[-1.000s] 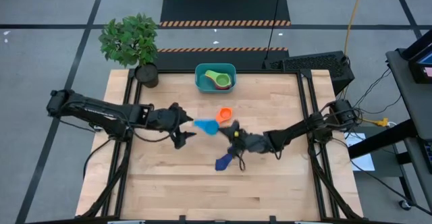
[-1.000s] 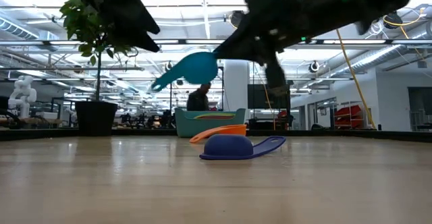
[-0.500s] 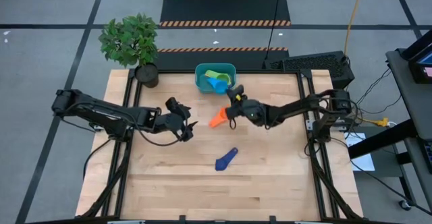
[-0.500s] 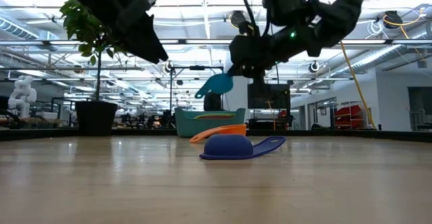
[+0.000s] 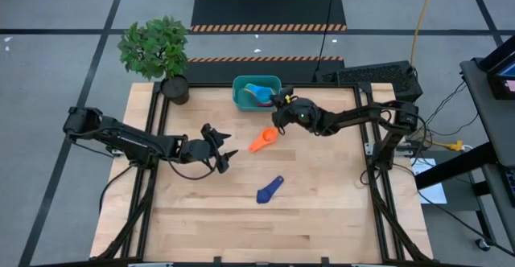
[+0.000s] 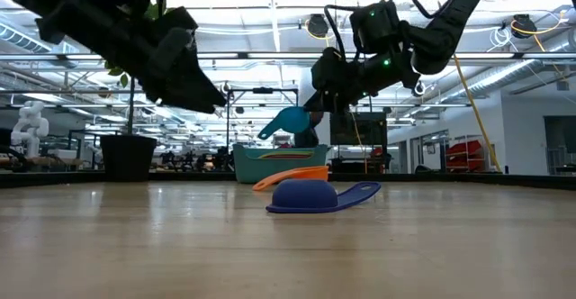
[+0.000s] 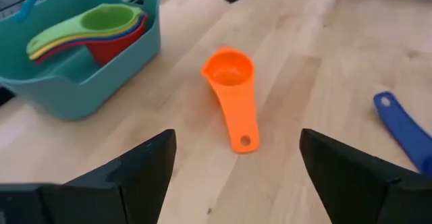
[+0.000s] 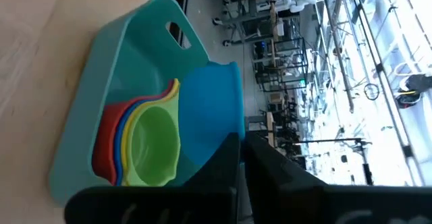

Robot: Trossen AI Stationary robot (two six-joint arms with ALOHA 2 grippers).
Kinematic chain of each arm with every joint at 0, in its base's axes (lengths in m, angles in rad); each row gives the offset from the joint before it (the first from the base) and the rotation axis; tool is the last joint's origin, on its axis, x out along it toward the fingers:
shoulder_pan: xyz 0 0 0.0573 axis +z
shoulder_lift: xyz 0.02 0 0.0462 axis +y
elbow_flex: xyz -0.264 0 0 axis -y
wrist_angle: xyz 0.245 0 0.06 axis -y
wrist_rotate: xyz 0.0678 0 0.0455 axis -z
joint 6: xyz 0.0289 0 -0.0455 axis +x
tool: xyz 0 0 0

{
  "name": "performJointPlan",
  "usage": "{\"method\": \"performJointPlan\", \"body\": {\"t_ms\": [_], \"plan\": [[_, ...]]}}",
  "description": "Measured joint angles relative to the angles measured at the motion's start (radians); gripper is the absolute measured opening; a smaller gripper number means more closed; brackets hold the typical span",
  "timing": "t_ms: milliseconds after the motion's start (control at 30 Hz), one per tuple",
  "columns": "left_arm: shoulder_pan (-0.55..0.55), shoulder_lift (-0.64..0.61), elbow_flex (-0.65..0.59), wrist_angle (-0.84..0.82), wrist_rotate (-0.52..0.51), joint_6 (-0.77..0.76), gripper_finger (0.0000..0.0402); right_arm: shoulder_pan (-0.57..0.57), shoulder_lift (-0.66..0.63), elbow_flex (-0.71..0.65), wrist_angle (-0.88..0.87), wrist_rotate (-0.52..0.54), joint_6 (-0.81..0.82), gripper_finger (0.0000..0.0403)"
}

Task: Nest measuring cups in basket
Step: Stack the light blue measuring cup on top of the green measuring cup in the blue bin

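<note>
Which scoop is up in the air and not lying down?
The light blue cup. The right gripper holds it above the basket, while the orange cup and dark blue cup lie on the table.

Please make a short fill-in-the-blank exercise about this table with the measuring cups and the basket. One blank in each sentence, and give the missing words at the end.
1. The right tool holds a light blue cup above the teal ____.
2. The top cup of the stack in the basket is ____.
3. The left tool is open and holds ____.
4. Beside the dark blue cup, an ____ cup lies on the table.

Missing words: basket; green; nothing; orange
</note>
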Motion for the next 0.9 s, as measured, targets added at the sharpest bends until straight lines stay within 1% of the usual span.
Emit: {"method": "performJointPlan", "body": {"t_ms": [100, 167, 267, 333, 467, 667, 900], "plan": [[0.011, 0.0, -0.004, 0.009, 0.0, -0.002, 0.0319, -0.031, 0.003, 0.0, -0.001, -0.064, 0.034, 0.0], [0.014, 0.0, -0.004, 0.014, -0.001, 0.001, 0.0319, -0.046, 0.021, 0.011, 0.004, -0.086, 0.039, 0.0], [0.015, 0.0, -0.004, 0.018, 0.014, 0.0, 0.0319, -0.057, 0.063, 0.047, -0.002, -0.091, 0.03, 0.0], [0.015, 0.0, -0.004, 0.018, 0.014, 0.0, 0.0319, -0.061, 0.103, 0.074, 0.0, -0.091, 0.005, 0.0], [0.012, 0.0, -0.004, 0.019, 0.015, -0.001, 0.0319, -0.059, 0.162, 0.112, -0.003, -0.086, -0.098, 0.0], [0.001, 0.0, -0.004, 0.016, 0.024, -0.003, 0.0319, -0.06, 0.151, 0.122, -0.009, -0.03, -0.104, 0.0], [-0.016, 0.0, -0.004, -0.009, 0.036, -0.012, 0.0319, -0.06, 0.111, 0.122, -0.024, -0.035, -0.107, 0.0]]}}
